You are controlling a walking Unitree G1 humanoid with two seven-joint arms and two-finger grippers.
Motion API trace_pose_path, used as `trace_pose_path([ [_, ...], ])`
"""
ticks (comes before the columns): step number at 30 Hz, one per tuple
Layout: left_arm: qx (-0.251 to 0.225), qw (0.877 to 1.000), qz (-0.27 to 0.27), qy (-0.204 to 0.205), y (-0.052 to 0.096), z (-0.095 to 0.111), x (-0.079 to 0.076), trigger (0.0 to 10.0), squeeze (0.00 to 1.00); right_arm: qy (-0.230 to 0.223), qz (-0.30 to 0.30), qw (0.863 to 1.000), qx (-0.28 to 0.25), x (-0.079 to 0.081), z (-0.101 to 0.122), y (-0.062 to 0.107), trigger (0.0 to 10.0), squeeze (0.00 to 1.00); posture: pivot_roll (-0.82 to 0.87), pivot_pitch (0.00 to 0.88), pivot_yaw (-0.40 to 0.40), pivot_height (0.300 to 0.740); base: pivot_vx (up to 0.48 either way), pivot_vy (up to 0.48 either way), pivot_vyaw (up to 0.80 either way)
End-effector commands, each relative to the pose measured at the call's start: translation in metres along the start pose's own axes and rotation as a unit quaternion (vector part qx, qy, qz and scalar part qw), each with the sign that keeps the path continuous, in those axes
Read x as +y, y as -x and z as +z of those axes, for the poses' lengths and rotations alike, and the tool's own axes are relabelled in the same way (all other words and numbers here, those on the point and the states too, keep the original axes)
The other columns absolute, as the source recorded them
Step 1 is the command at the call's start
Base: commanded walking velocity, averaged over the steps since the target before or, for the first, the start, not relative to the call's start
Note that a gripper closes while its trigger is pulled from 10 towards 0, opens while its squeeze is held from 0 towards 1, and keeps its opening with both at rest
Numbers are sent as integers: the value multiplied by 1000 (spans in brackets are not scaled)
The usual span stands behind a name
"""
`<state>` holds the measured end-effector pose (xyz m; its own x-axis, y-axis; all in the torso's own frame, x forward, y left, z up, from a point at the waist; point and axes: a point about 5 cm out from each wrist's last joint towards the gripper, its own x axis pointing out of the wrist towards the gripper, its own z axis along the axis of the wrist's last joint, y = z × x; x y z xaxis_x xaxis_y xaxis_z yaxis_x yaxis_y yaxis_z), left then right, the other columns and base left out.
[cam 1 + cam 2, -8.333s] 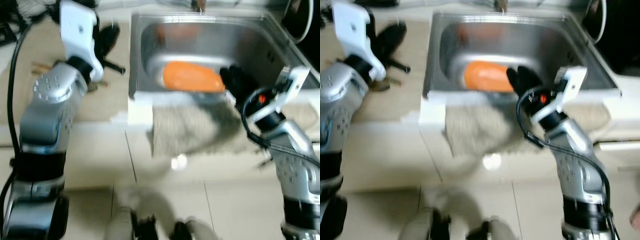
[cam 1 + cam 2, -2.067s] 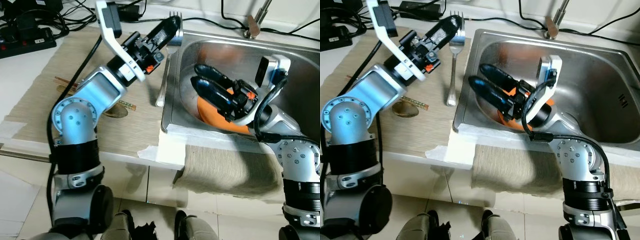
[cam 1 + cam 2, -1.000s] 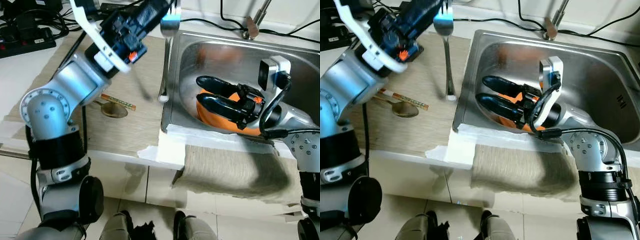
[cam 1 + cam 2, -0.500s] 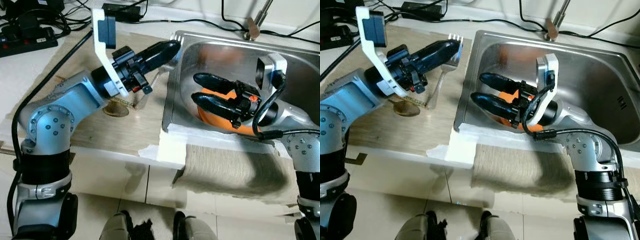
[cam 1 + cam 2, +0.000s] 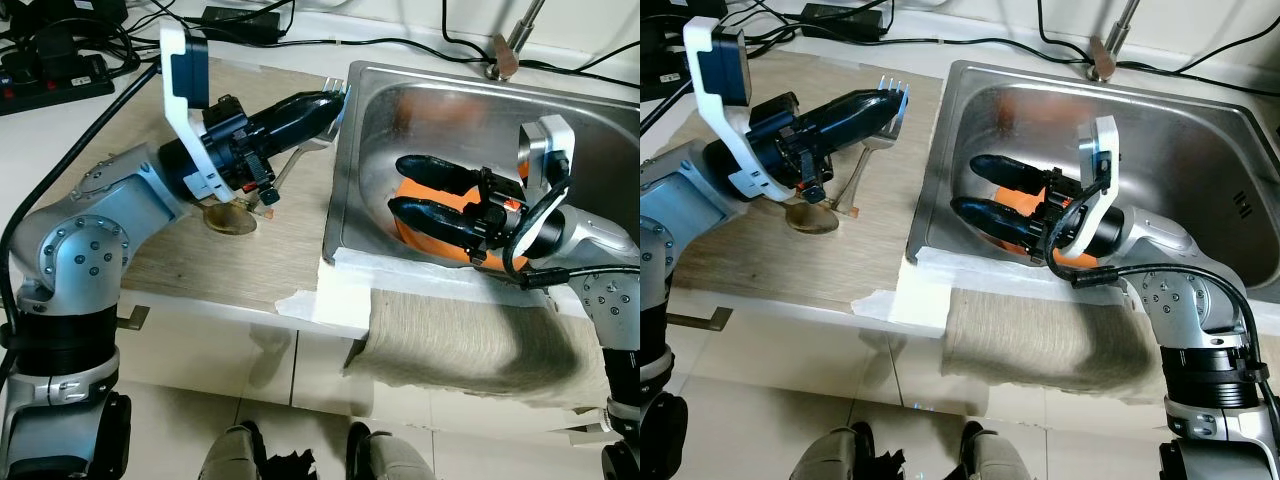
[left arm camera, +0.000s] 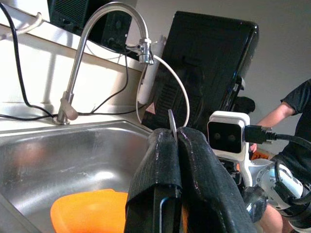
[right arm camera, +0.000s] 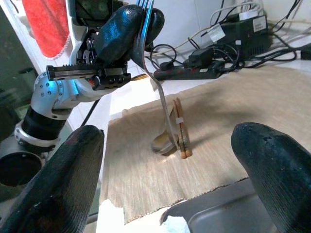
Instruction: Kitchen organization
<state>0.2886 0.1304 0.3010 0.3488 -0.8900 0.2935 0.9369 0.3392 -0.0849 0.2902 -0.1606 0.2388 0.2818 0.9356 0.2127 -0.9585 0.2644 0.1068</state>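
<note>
The left claw point(image 5: 880, 108) is clamped on a steel fork point(image 5: 862, 150), tines up by the fingertips, handle slanting down to the woven mat point(image 5: 750, 250) on the counter point(image 5: 60, 120), beside a spoon point(image 5: 810, 218) and chopsticks point(image 7: 181, 128). The right claw point(image 5: 415, 190) is spread wide over the steel sink point(image 5: 1200, 140), its fingers well above an orange bowl point(image 5: 420, 232), holding nothing. A grey towel point(image 5: 470, 345) drapes over the sink's front edge

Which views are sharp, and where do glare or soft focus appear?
Left eye view: sharp, with bright reflections on the steel sink wall. Left wrist view: the left tool clamping the fork looks soft; the faucet is sharper. Right wrist view: the right tool's fingers blur near the lens.
</note>
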Motion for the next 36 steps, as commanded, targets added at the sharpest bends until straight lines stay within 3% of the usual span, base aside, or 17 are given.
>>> trace_pose_path([
  [1,0,1000,-14,-9,-2,1,-6,10000,0,11,-4,1000,0,-1,2,0,10000,0,-171,176,-70,740,0,0,0],
  [8,4,1000,-12,-1,-5,-7,-5,10000,0,2,13,1000,-2,3,-6,-9,10000,0,-162,166,-67,740,0,0,0],
  [18,-31,998,-58,25,-20,1,-18,10000,0,-4,41,999,1,4,-16,-23,10000,0,-153,157,-61,740,0,0,0],
  [19,-32,997,-61,25,-21,0,-19,10000,0,-8,50,999,1,5,-17,-25,10000,886,-152,153,-59,740,0,0,0],
  [20,-32,997,-61,25,-21,0,-19,10000,0,-8,50,999,1,5,-17,-25,10000,886,-152,153,-59,740,0,0,0],
  [21,-33,997,-62,26,-22,0,-19,10000,0,-10,54,998,1,6,-17,-26,10000,1000,-152,153,-59,740,0,0,0],
  [26,-38,996,-78,37,-26,0,-24,10000,0,2,58,998,5,5,-18,-32,10000,1000,-150,151,-58,740,0,0,0],
  [27,-38,995,-85,42,-27,-1,-26,10000,0,8,53,999,3,3,-18,-34,10000,0,-149,148,-58,740,0,0,0],
  [36,-43,991,-108,69,-32,-5,-38,10000,0,26,50,998,5,0,-20,-45,10000,0,-149,153,-60,740,0,0,0],
])
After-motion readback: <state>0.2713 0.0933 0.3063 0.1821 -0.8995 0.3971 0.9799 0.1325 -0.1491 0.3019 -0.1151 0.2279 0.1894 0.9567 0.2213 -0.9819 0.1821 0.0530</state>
